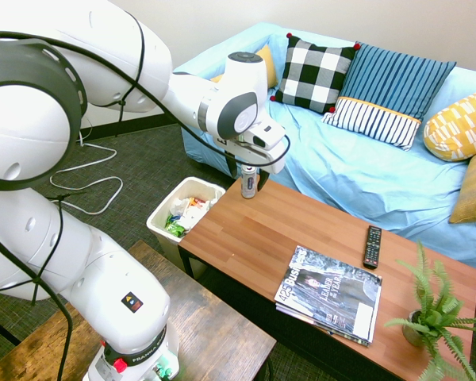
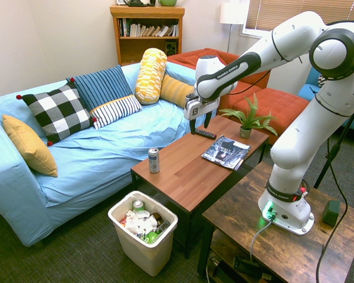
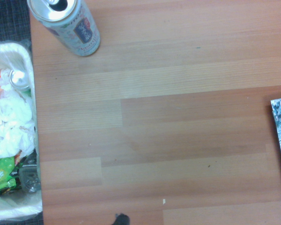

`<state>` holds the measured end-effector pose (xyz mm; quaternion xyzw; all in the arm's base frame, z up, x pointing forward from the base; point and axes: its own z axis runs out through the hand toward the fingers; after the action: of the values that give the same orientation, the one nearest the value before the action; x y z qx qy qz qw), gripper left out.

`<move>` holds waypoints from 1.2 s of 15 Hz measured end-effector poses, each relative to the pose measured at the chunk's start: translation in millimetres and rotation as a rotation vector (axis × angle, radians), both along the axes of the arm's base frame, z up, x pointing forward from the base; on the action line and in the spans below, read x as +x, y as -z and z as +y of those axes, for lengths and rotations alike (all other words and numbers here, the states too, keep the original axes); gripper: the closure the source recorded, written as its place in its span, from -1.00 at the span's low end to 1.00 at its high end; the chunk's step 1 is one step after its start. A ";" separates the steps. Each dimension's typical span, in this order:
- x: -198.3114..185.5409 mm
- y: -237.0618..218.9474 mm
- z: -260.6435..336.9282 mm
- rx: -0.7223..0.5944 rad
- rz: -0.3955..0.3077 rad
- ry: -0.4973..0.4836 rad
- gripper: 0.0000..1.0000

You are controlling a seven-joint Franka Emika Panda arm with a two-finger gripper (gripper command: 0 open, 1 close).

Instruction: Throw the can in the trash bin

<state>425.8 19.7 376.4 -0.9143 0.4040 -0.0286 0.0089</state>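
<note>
Approach step, by the look of it, with nothing grasped yet. Slim silver metal drink can with a dark and reddish label [image 2: 154, 160] upright near the corner of the reddish-brown wooden table [image 2: 189, 171], left of centre in the second exterior view; top left of the wrist view, with an opened top. Just past that table edge, on the floor, small white rectangular plastic trash bin with a cream rim [image 2: 143, 233], low in the frame and already part-filled with crumpled paper, wrappers and another can. White arm's gripper [image 2: 199, 122] above the middle of the table, pointing straight down, well apart from the can; jaws released and empty, dark fingers spread with clear air between them. In the first exterior view, gripper [image 1: 252, 169] roughly in line with the can [image 1: 249, 185], so overlap there only a matter of viewpoint. Further along the table and out of the way: glossy magazine [image 2: 226, 151], black remote control [image 2: 205, 134], small green potted fern [image 2: 248, 121]. Next move, most likely: across toward the can, down around its body with fingers either side, then closing firmly enough to lift without denting or tipping. After that, a short carry past the table edge over the bin.
</note>
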 end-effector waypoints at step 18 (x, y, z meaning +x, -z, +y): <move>169.5 51.4 118.8 -0.011 -0.078 -0.091 -1.00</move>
<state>595.3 138.6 325.1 -0.9298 0.3614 -0.0660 0.0212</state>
